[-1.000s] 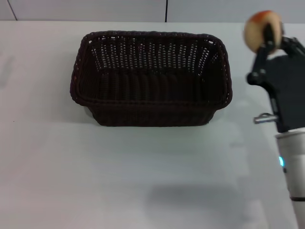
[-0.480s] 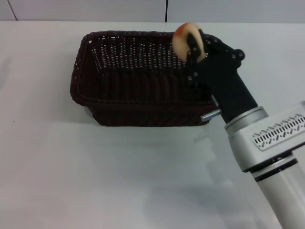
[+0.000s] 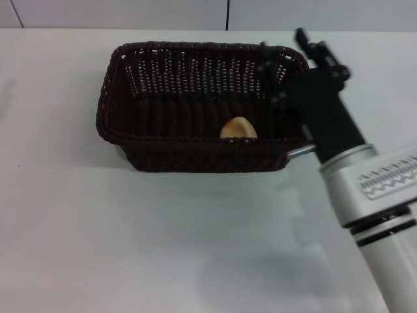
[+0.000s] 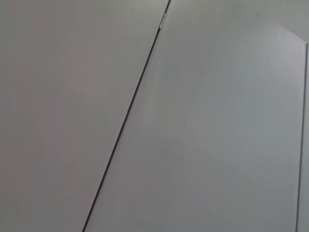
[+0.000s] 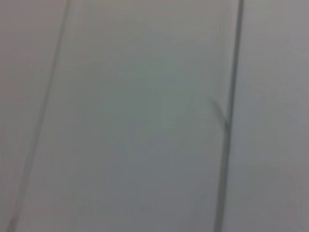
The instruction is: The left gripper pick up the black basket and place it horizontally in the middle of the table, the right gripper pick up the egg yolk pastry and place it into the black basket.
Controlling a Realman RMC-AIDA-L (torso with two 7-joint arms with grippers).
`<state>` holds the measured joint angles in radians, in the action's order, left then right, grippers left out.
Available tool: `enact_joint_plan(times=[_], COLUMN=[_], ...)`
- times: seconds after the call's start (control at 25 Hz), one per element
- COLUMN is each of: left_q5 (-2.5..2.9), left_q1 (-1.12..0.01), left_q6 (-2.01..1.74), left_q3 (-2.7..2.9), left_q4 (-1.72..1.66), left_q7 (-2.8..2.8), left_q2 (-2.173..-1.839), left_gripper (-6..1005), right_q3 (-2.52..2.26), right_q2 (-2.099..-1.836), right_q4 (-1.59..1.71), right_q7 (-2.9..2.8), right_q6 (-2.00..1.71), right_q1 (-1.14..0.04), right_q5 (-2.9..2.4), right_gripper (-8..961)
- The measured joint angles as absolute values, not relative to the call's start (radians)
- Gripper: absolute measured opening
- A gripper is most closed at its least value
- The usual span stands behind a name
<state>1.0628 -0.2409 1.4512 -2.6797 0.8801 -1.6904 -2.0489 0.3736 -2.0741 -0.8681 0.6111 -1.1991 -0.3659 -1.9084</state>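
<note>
The white counter (image 3: 163, 248) ran back to a pale panelled wall, and both wrist views gave me only blank panels and dark seams. On the head view, the black basket (image 3: 205, 107) sat lengthwise across the middle of the counter, toward the far side.

The change was plain. Half a second before, the right gripper (image 3: 287, 55) had held the egg yolk pastry up over the far right part of the basket; now the pastry lay inside and the jaws stood apart with nothing between them, above the basket's far right corner. One finger hung over the inside wall, the other reached past the rim. I read that as the drop made, so both parts of the task looked done, with only pulling the right arm clear left to do. The left gripper was not in any view.

The egg yolk pastry (image 3: 238, 128) rested on the basket floor against the near wall, a little right of centre, its lower part hidden behind the braided rim. It showed as a small rounded tan dome. I couldn't make out its orange patch from here, so it may have landed tilted or turned over.
</note>
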Motion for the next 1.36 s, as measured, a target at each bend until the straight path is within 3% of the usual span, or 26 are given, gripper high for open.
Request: enact_joint_plan(times=[0.28, 0.72, 1.36], left_q5=[1.067, 1.066, 1.045], left_q1=[-0.234, -0.225, -0.239], left_q6=[1.443, 1.436, 1.436], left_q3=[-2.68, -2.711, -2.732], left_q4=[0.868, 0.765, 0.505], left_q7=[-1.7, -1.787, -2.182], left_q2=[-2.053, -2.055, -2.062], left_gripper=[445, 445, 445], right_q3=[0.427, 0.572, 0.616], right_q2=[-2.081, -2.079, -2.08], right_q4=[-0.89, -0.912, -0.815], right_q7=[0.65, 0.675, 0.666], right_q6=[-1.452, -1.669, -1.665], right_q1=[-0.24, -0.067, -0.106], right_q5=[-1.9, -1.896, -1.78], right_gripper=[513, 514, 513])
